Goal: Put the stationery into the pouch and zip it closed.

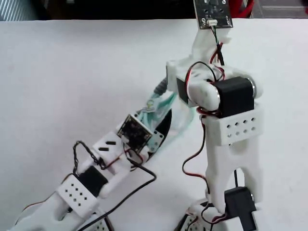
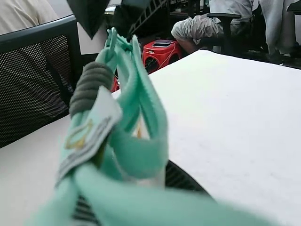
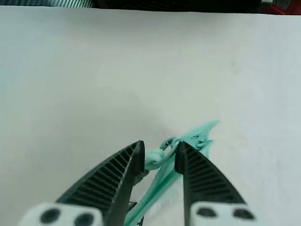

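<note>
The mint-green pouch (image 1: 164, 107) lies in the middle of the white table (image 1: 72, 72), between the two arms. My left gripper (image 1: 161, 129) comes in from the near left and is shut on the pouch's near end. In the left wrist view the pouch (image 2: 136, 141) sits close up, with a grey cord loop (image 2: 89, 87) and a label (image 2: 87, 134). My right gripper (image 3: 160, 147) comes down from above, and its black fingers (image 3: 117, 179) are open around the pouch's green zipper pull (image 3: 159, 154). The rest of the pouch (image 3: 200, 132) runs on past the fingertips.
The right arm's white body (image 1: 231, 125) stands over the table's right half and hides part of the pouch. Loose cables (image 1: 144, 180) trail near the front. Beyond the table's far edge are a black mesh chair (image 2: 33, 84) and a red item (image 2: 160, 49). Bare table spreads left.
</note>
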You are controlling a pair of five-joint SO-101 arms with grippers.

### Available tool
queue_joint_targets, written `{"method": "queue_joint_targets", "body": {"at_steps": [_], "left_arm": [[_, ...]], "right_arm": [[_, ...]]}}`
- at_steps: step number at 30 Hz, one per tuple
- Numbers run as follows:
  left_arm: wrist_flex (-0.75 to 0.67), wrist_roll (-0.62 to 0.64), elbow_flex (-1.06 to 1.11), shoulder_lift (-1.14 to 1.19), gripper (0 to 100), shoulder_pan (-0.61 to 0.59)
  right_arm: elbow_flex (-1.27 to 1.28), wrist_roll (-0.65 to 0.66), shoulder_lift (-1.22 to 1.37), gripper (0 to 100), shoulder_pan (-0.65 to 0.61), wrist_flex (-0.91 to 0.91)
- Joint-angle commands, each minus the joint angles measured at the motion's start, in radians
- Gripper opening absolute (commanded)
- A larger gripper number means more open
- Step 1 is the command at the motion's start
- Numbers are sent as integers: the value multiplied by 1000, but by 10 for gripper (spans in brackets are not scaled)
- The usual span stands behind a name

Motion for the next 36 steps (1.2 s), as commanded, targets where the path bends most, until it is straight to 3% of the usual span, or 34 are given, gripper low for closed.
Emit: {"method": "queue_joint_targets", "body": {"at_steps": [1, 5, 20, 28, 36], "left_arm": [[44, -5, 11, 28, 25, -8], [44, -5, 11, 28, 25, -8], [44, -5, 11, 28, 25, -10], [44, -5, 9, 30, 25, -10], [44, -5, 9, 33, 25, -10]], "right_arm": [[-2, -2, 18, 108, -7, -22], [-8, -2, 31, 10, -7, -22], [69, 54, -50, 19, -19, 50], [233, 66, -213, 19, -188, 50], [252, 198, -351, 19, -265, 48]]}}
